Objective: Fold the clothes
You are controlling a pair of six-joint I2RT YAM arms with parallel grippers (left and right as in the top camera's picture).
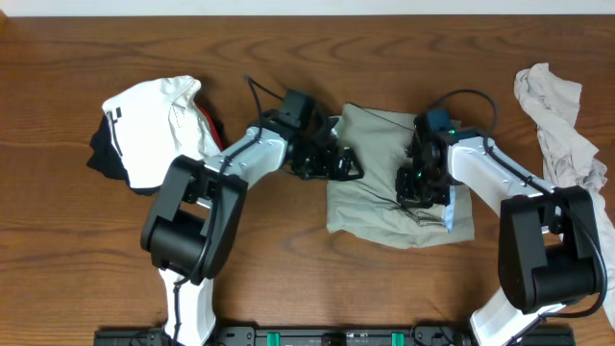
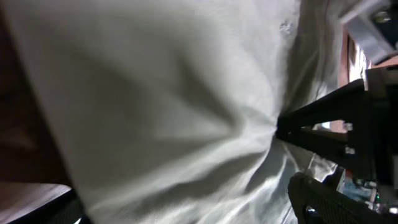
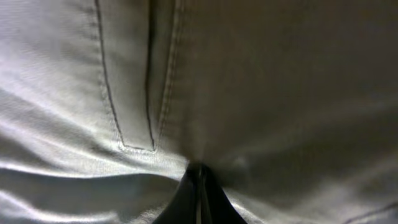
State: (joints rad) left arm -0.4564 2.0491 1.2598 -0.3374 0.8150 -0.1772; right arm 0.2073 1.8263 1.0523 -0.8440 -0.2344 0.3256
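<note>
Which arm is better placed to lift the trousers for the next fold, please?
Right: the right gripper is shut on the khaki trousers; the left gripper stands open at their edge.

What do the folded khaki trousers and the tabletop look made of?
The folded pale khaki-green trousers: probably woven cotton-type cloth, matte; soft creases, stitched seams. The brown tabletop: wood or wood-look laminate, smooth; a grain pattern shows, cannot tell which.
</note>
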